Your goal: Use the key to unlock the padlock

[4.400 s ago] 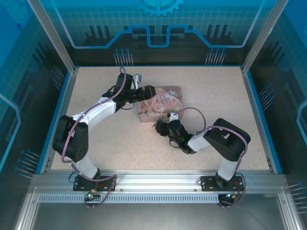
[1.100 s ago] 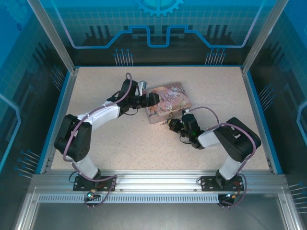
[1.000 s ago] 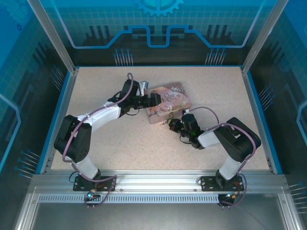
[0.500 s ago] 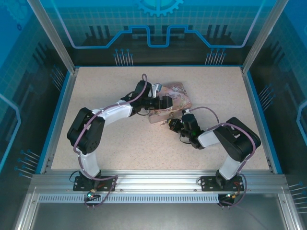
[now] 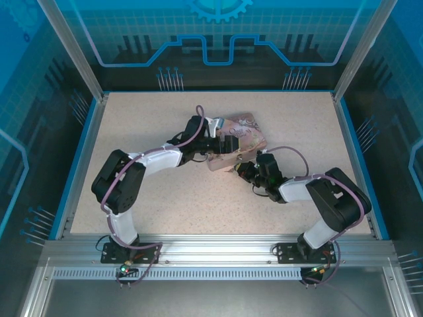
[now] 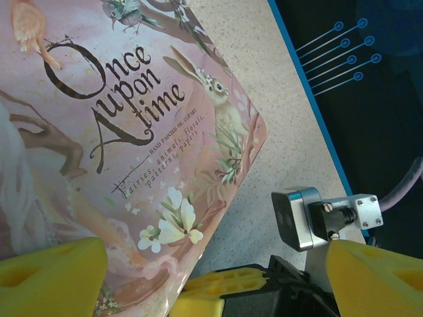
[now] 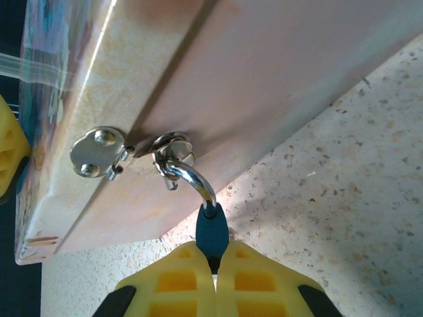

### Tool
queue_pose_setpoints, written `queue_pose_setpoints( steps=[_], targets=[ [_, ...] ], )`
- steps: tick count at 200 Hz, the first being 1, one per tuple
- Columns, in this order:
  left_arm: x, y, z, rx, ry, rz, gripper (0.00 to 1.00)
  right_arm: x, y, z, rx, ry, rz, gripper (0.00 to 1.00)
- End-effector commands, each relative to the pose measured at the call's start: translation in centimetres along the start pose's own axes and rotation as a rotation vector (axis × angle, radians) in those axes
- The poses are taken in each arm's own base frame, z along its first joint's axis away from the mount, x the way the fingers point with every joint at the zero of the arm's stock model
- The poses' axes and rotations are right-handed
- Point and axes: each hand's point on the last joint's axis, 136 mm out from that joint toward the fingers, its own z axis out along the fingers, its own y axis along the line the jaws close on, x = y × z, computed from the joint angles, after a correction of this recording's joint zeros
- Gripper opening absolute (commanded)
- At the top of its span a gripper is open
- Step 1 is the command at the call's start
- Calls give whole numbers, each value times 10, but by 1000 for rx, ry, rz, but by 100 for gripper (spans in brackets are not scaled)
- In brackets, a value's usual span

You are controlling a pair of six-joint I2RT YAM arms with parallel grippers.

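Now you're clenching the right gripper (image 7: 213,264) on the padlock (image 7: 212,232), hanging at six o'clock off the hasp (image 7: 173,148) of the pink tin (image 7: 264,79), left gripper (image 6: 215,281) gaping wide, so any tug is risking dragging the unheld tin.

the tin (image 6: 119,132) is glossy, the padlock (image 7: 211,232) has a polished metal shackle (image 7: 195,181), the tabletop (image 7: 344,198) is matt, speckled.
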Motion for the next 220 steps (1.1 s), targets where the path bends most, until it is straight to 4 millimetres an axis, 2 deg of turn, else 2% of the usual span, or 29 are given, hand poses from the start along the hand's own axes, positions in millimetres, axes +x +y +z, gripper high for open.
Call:
queue_pose_setpoints(
  steps=[1,30,55,77,113,162,220],
  targets=[
    [58,54,1,-159,154,-139,88,-25,1,-6,8,-81,49,0],
    [62,54,-2,-167,155,-156,88,-29,8,-6,-36,-105,-6,0],
    [64,53,-6,-180,148,-174,88,-24,-3,-7,-20,-103,-48,0],
    [68,51,-7,-181,151,-189,88,-15,-9,0,-12,-57,-62,0],
    [73,51,-8,-190,161,-196,88,-10,-6,12,-29,7,-28,0],
    [83,62,-9,-230,177,-206,88,-25,3,-3,1,36,-39,0],
    [91,77,-13,-305,175,-221,88,-37,-3,-17,10,39,40,0]
  ],
)
